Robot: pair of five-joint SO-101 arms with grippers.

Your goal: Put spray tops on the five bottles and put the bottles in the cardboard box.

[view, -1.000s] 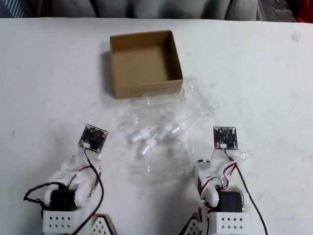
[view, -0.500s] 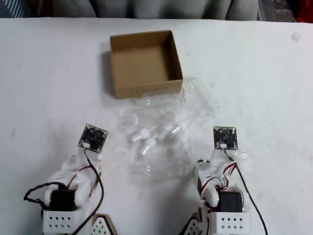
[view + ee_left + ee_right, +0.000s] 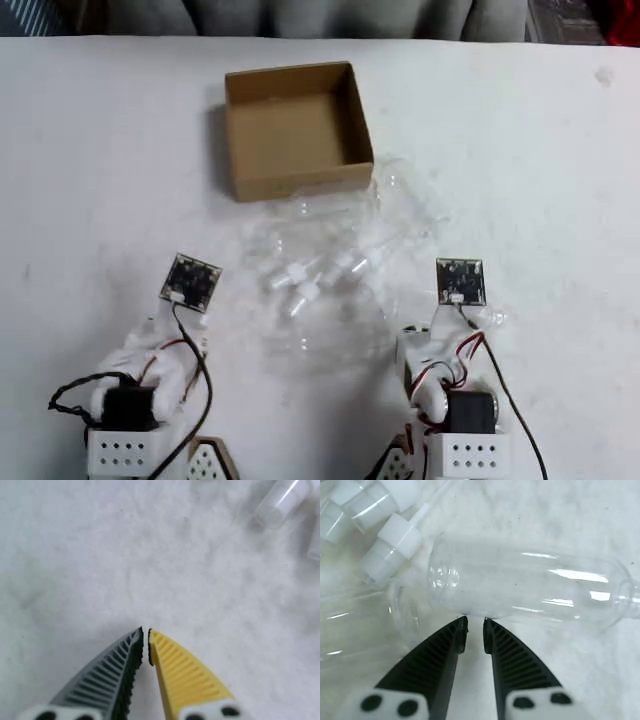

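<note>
Step one not begun, I judge; no top fitted. Cardboard box (image 3: 295, 125) far centre; bottles (image 3: 392, 188) and spray tops (image 3: 300, 280) piled just near of it. Left gripper (image 3: 145, 637) pinched closed, empty; right gripper (image 3: 475, 625) nearly closed, empty, tips at a lying bottle (image 3: 530, 587). Next: open right, grasp it.
</note>
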